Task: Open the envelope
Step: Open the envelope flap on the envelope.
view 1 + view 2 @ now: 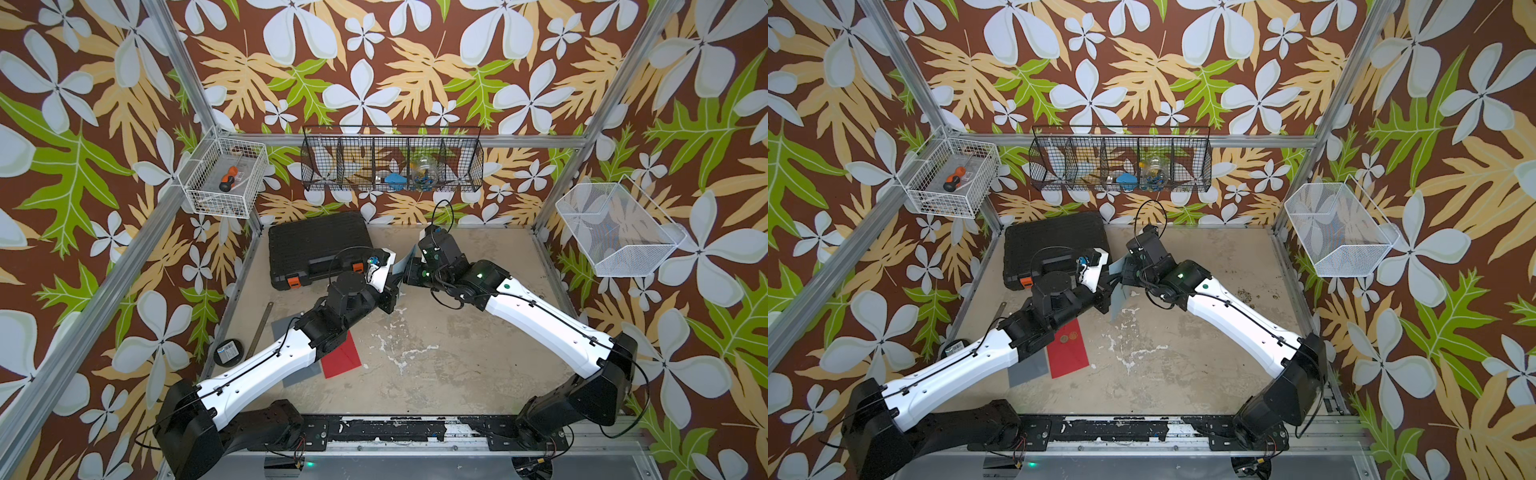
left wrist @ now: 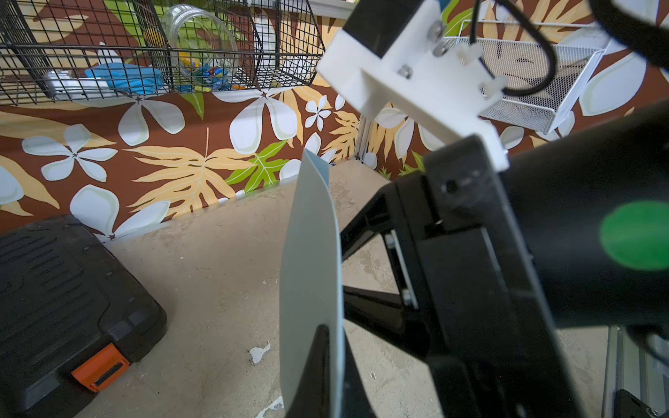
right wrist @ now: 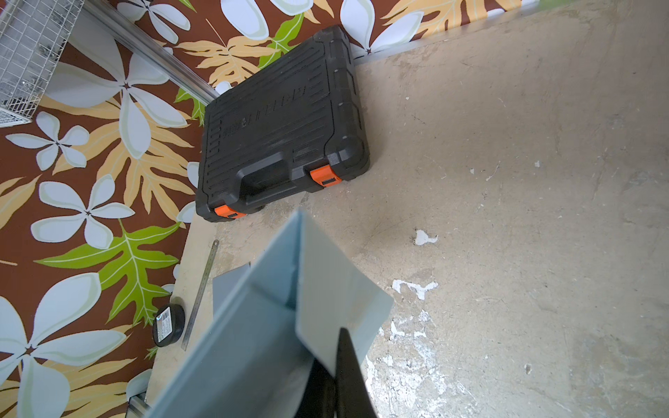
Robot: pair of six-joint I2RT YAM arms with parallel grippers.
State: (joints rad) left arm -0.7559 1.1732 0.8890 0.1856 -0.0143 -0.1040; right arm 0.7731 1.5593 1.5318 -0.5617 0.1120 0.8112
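A pale blue envelope (image 1: pixel 1119 299) hangs in the air above the middle of the table, held between my two arms. My left gripper (image 1: pixel 397 291) is shut on the envelope body; in the left wrist view the paper (image 2: pixel 311 253) runs edge-on between the dark fingers (image 2: pixel 316 362). My right gripper (image 1: pixel 405 270) faces it from the right and is shut on the flap (image 3: pixel 336 289). In the right wrist view the flap stands folded away from the envelope body (image 3: pixel 246 343), and the pocket's inner fold shows between them.
A black tool case (image 1: pixel 316 245) with orange latches lies at the back left. A red envelope (image 1: pixel 341 357) and a grey one (image 1: pixel 1025 368) lie under the left arm. A steel ruler (image 1: pixel 259 328) and a round black tin (image 1: pixel 228 351) sit by the left edge. Wire baskets (image 1: pixel 392 160) hang on the walls.
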